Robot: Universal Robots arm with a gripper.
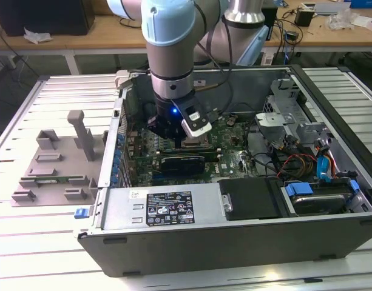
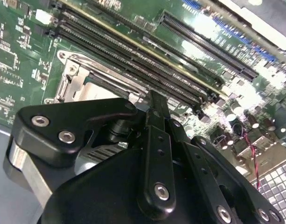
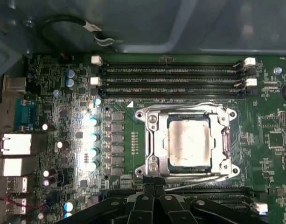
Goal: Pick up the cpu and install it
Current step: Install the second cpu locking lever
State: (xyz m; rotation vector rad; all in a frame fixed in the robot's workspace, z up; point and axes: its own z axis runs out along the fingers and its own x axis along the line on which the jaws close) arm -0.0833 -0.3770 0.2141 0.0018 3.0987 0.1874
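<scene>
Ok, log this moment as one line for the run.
cpu: seated in socket frame | claw: just beside socket, holding nothing visible | arm: inside computer case

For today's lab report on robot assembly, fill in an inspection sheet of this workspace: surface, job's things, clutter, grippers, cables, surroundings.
Surface: slatted metal table carrying an open computer case.
Job's things: cpu lies flat in the socket frame on the motherboard.
Clutter: grey fixture tray at the exterior view's left of the case.
Grippers: gripper sits low over the socket's edge, apart from the cpu; fingers shut on nothing.
Cables: coloured wire bundle inside the case.
Surroundings: wooden benches behind.
</scene>
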